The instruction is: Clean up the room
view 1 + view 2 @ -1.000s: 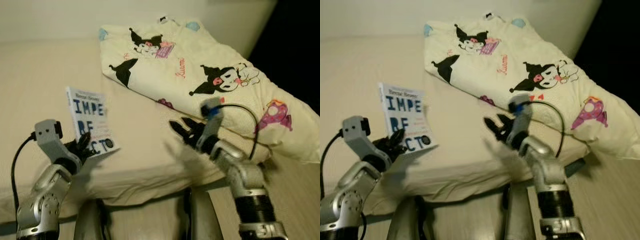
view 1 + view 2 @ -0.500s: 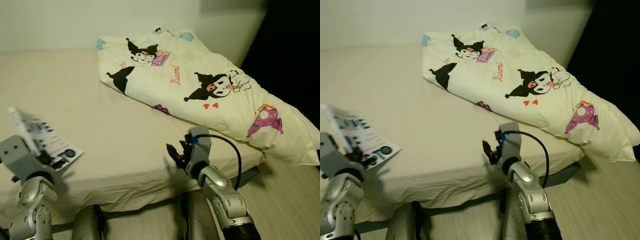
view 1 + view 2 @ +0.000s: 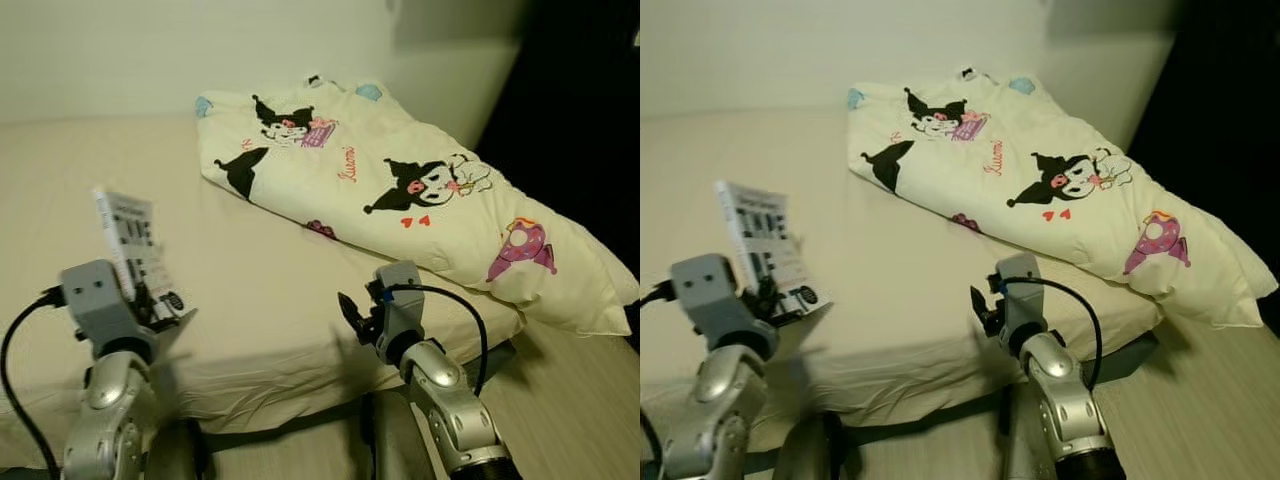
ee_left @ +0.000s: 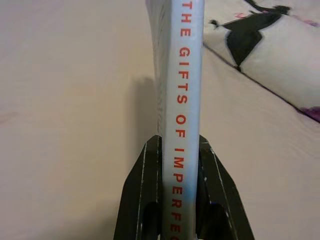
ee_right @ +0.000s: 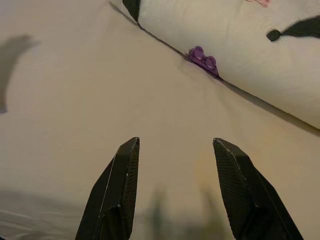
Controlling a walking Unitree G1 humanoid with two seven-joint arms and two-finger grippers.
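While we look down at the bed: our two arms reach out over its near edge.
Bed (image 3: pixel 260 270): it has a plain cream sheet and takes up most of what we see.
Book (image 4: pixel 182 100): it is white with red letters on its spine. We hold it up on its edge, just above the sheet, at about 9 o'clock from the middle of the bed.
Left end effector (image 4: pixel 179 165): its two black fingers are pressed on both sides of the book, near the bottom of the spine.
Right end effector (image 5: pixel 175 170): its fingers are spread wide with nothing between them. It hangs over the sheet at about 6 o'clock, near the bed's edge.
Blanket (image 3: pixel 400 190): it is cream with black cartoon figures. It lies folded from 12 o'clock down to 3 o'clock, well apart from the book.
Floor (image 3: pixel 580 400): pale wood shows at about 5 o'clock, beside the bed.
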